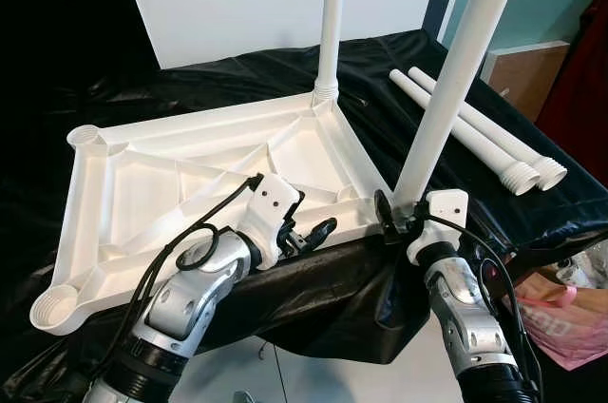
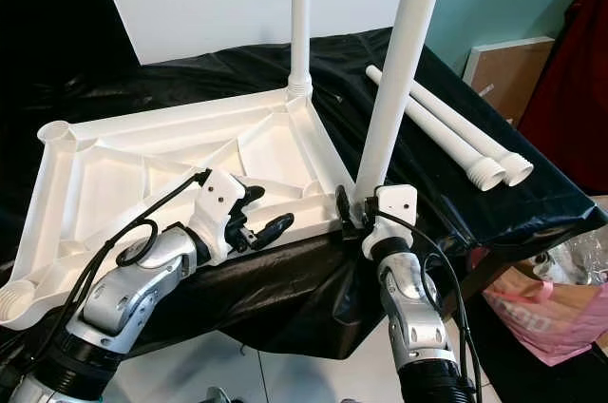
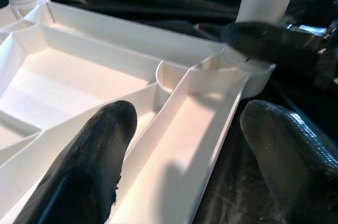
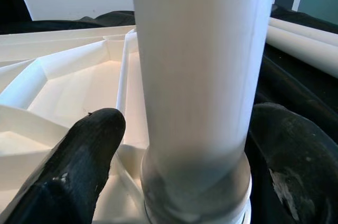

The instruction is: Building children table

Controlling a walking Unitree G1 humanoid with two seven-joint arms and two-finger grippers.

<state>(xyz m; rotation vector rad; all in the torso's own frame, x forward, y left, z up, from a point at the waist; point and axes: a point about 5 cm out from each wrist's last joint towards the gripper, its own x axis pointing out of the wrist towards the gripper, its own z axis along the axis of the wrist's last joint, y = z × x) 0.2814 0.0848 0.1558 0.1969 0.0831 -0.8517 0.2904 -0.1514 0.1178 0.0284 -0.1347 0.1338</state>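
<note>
Tabletop (image 1: pixel 152 165), upside down on the black cloth (image 1: pixel 313 298), carries two upright legs. Right gripper (image 1: pixel 397 216) stands open around the near leg (image 1: pixel 446 89) at its base. Left gripper (image 1: pixel 306 232) straddles the tabletop's front rim, fingers spread.

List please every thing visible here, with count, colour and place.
Table top: one, white, upside down on the black cloth.
Fitted legs: two, white, upright in the far and near right corners.
Loose legs: two, white, lying on the cloth at right.
Black cloth: one, covering the work surface.
Pink bag: one, on the floor at lower right.
Left gripper: open, astride the table top's near edge.
Right gripper: around the near leg's base.
</note>
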